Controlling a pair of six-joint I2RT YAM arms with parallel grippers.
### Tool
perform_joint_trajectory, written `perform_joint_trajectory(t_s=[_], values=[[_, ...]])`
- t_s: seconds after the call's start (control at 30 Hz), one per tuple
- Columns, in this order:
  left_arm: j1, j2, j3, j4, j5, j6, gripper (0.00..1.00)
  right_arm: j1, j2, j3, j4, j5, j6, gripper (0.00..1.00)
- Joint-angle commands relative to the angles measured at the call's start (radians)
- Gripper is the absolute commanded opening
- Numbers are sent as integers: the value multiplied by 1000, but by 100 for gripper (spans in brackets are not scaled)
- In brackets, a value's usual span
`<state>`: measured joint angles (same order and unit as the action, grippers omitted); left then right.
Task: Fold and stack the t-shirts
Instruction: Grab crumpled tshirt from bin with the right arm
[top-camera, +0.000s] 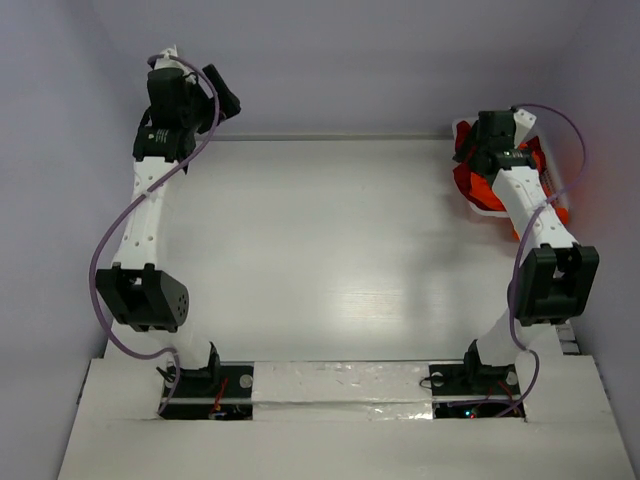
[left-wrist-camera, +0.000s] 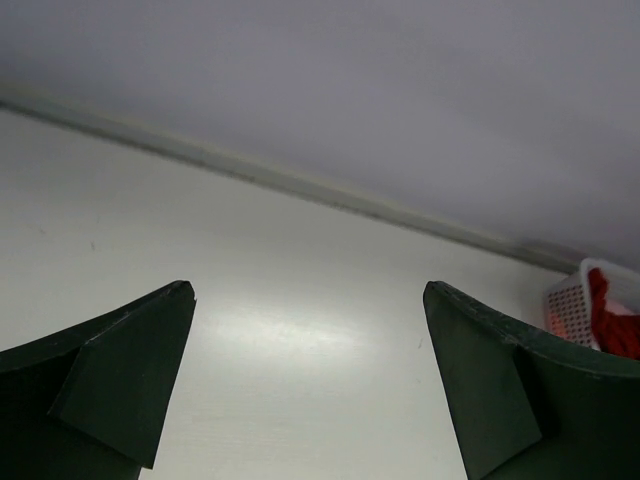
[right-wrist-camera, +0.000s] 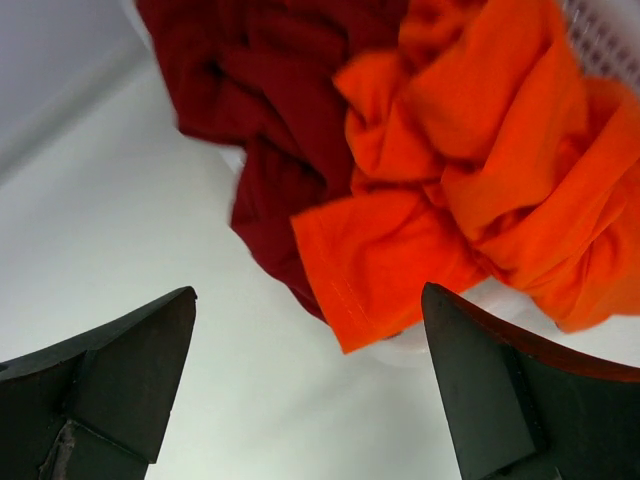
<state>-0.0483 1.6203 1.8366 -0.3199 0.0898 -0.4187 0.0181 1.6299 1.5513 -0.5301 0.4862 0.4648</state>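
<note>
A crumpled bright orange t-shirt (right-wrist-camera: 470, 170) and a dark red t-shirt (right-wrist-camera: 270, 90) hang over the rim of a white lattice basket (top-camera: 548, 165) at the table's far right. The orange cloth (top-camera: 468, 185) also shows in the top view. My right gripper (right-wrist-camera: 308, 300) is open and empty, hovering just short of the orange hem. My left gripper (left-wrist-camera: 308, 290) is open and empty, raised at the far left corner (top-camera: 222, 100) above bare table. The basket with red cloth (left-wrist-camera: 610, 315) shows far off in the left wrist view.
The white table (top-camera: 320, 260) is walled in by pale walls at the back and both sides. The arm bases sit at the near edge, on a taped white board (top-camera: 340, 385).
</note>
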Motion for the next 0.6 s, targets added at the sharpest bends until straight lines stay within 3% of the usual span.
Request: perform_joint_trajectory(t_s=[0.0,0.07,0.13,0.2,0.27,0.37,0.4,0.57], values=[[-5,6,7,-209,-31,-11,99,-4,25,17,-85,-11,-21,100],[-5,-22,-34,-188,-15,0,99,-4,12,-2,-56,-11,-18,100],[-5,-36,-59,-171,19,29,99,-4,-2,-17,-35,-29,-23,93],[-5,-56,-89,-145,48,35,99,-4,-5,-19,-18,-75,-31,100],[-5,-60,-102,-139,53,31,99,-4,1,-17,-16,-86,-31,100],[-5,-43,-93,-149,56,26,99,-4,31,0,-39,-77,-25,56],[-5,-36,-86,-157,62,26,99,-4,42,4,-54,-77,-25,47],[-5,-26,-69,-165,62,20,99,-4,90,-22,-68,-77,-26,49]])
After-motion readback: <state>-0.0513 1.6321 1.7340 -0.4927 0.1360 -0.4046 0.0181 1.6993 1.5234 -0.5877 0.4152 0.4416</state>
